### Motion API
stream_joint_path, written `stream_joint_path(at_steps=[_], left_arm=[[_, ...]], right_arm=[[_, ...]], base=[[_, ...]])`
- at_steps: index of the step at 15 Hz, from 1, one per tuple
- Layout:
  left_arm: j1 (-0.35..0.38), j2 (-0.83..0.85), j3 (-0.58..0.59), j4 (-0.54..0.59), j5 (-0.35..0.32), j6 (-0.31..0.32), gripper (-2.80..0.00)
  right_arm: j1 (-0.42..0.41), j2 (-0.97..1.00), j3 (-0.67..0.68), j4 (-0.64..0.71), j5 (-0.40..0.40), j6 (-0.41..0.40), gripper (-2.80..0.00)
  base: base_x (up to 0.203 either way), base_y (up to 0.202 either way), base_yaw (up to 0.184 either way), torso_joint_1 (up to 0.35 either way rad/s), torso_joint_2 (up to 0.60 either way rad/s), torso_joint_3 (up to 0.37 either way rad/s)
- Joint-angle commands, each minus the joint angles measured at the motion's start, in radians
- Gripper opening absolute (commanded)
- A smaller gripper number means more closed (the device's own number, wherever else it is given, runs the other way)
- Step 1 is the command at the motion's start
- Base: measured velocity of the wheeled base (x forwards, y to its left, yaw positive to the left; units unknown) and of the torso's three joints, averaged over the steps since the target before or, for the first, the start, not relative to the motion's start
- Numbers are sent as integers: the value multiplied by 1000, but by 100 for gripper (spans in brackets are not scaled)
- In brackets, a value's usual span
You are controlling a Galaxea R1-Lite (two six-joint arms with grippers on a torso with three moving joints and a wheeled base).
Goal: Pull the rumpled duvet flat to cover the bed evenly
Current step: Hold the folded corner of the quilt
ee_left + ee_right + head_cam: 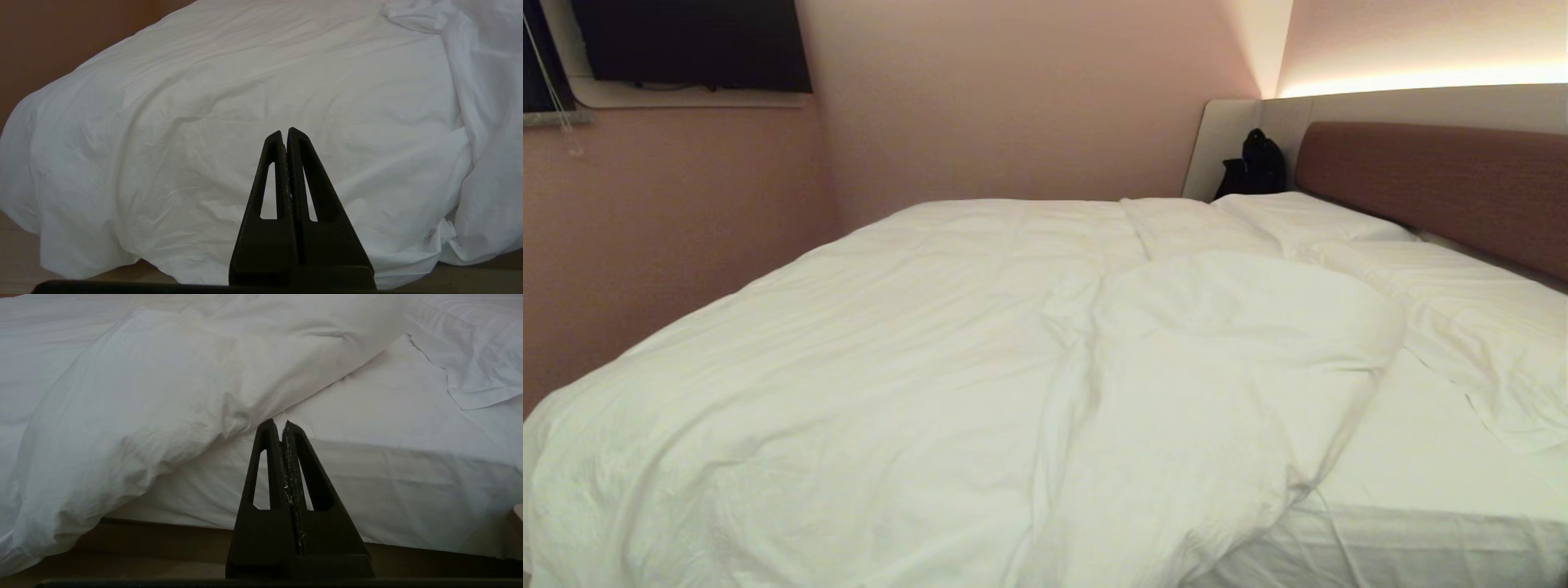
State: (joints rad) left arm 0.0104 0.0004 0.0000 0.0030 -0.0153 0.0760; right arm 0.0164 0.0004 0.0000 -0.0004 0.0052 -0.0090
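The white puffy duvet (915,367) lies rumpled over the left and middle of the bed, with its near right corner folded back into a thick bulge (1241,327). To the right of that bulge the bare mattress sheet (1413,457) shows. The bed's brown headboard (1445,180) runs along the right. Neither arm appears in the head view. My left gripper (286,131) is shut and empty, pointing at the duvet (245,90) hanging over the bed's near side. My right gripper (277,422) is shut and empty too, facing the folded duvet edge (163,400) and the mattress side (408,482).
Two white pillows (1462,318) lie along the headboard on the right. A black bag (1258,163) sits in the far corner by the headboard panel. A pink wall (670,229) runs close along the bed's left side, with a dark screen (686,41) above.
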Motion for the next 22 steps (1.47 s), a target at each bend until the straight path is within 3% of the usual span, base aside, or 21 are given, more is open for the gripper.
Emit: stream_joint_path(at_steps=[1,9,12,15,22], left_arm=[[1,0,0,0,0,1,-280],[0,0,0,0,0,1,-280],[0,0,0,0,0,1,-280],[0,0,0,0,0,1,-280],[0,0,0,0,0,1,-280]], right_arm=[[0,1,0,7,-2,-6,-280],[0,2,-21,11,-5,-9,-280],[1,81,-241,102,13,-6,-280],[4,354,-421,142,75,8,-280],[23,1196,-829,29,132,40,-280]], base=[[0,0,0,0,0,0],[0,0,0,0,0,0],[0,0,0,0,0,0],[0,0,0,0,0,0],[0,0,0,0,0,0]])
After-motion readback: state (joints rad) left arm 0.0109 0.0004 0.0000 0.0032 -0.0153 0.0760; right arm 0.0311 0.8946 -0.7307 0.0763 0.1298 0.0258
